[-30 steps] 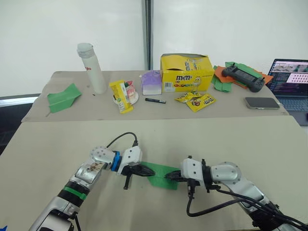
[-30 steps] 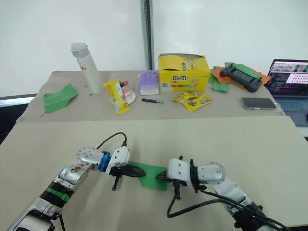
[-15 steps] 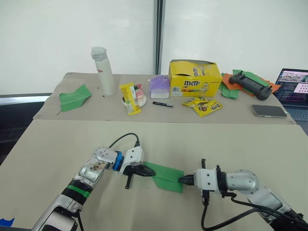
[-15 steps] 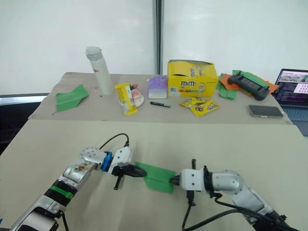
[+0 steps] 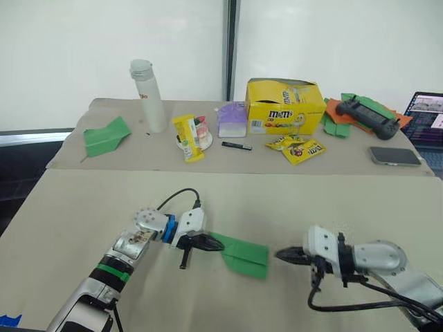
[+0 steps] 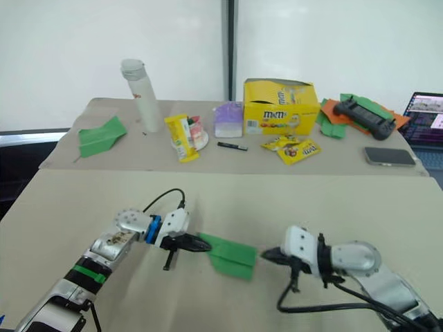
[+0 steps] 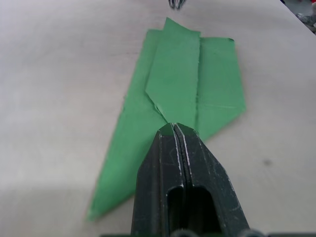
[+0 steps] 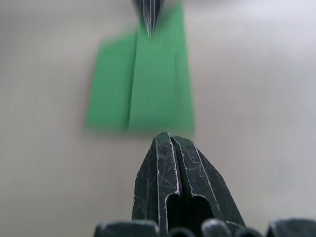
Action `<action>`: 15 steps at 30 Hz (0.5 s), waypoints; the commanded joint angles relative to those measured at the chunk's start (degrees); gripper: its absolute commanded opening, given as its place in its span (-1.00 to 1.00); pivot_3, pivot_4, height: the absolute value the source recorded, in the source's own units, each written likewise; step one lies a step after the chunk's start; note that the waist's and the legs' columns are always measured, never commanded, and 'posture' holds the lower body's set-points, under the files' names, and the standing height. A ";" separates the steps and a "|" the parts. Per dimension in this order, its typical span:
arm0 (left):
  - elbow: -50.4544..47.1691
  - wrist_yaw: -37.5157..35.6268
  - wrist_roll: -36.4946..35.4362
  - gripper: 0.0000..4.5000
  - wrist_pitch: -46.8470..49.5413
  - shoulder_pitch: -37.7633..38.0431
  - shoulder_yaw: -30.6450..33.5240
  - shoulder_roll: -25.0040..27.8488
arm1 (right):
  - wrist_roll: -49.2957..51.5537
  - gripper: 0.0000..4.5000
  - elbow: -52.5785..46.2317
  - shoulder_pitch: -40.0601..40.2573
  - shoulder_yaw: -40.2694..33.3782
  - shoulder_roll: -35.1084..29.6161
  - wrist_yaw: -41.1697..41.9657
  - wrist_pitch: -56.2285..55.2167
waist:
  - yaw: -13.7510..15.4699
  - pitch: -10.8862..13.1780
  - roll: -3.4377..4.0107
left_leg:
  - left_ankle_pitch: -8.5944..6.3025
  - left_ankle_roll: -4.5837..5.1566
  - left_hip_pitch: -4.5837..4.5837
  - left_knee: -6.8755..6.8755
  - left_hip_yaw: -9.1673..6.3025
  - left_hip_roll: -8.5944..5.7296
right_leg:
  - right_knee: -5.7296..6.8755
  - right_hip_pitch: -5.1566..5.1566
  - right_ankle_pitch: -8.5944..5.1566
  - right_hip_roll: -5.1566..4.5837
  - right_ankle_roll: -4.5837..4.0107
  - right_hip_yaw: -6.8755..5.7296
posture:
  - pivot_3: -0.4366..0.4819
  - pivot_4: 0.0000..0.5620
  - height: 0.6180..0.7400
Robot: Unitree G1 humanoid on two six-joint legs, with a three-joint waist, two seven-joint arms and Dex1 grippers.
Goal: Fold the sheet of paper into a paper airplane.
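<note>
The left gripper is pressed closed on top of the bright green creased paper airplane, which is laid flat on the beige cloth-covered table. The right gripper is pressed closed, empty, just beside the airplane's tail.

Matte green paper airplane (creased) on dull beige table
</note>
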 commanded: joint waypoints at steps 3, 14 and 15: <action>1.32 0.76 2.39 -1.00 1.03 1.40 -1.53 -0.08 | -4.46 -0.99 -2.10 -3.97 7.56 5.83 -1.59 6.81 | 0.19 0.06 -0.09 | 0.03 -0.04 -0.28 0.02 -0.03 -0.05 | 0.31 -0.46 -0.01 0.07 -0.02 -0.03 | -0.05 -0.47 1.00; 0.53 0.88 3.32 -1.00 0.90 2.39 -2.42 0.45 | -10.83 -0.99 6.25 -5.07 12.60 9.17 -1.12 10.87 | -0.13 0.16 -0.10 | 0.03 -0.06 0.08 0.05 0.02 -0.04 | 0.32 -0.39 -0.31 0.06 0.46 -0.02 | -0.05 -0.47 1.00; 0.70 0.82 3.41 -1.00 0.75 2.37 -2.40 0.57 | -11.02 -0.99 6.31 -4.45 12.17 8.22 -0.95 10.82 | -0.11 0.16 -0.10 | 0.04 -0.06 0.09 0.05 0.01 -0.04 | 0.32 -0.38 -0.31 0.06 0.46 -0.02 | -0.05 -0.47 1.00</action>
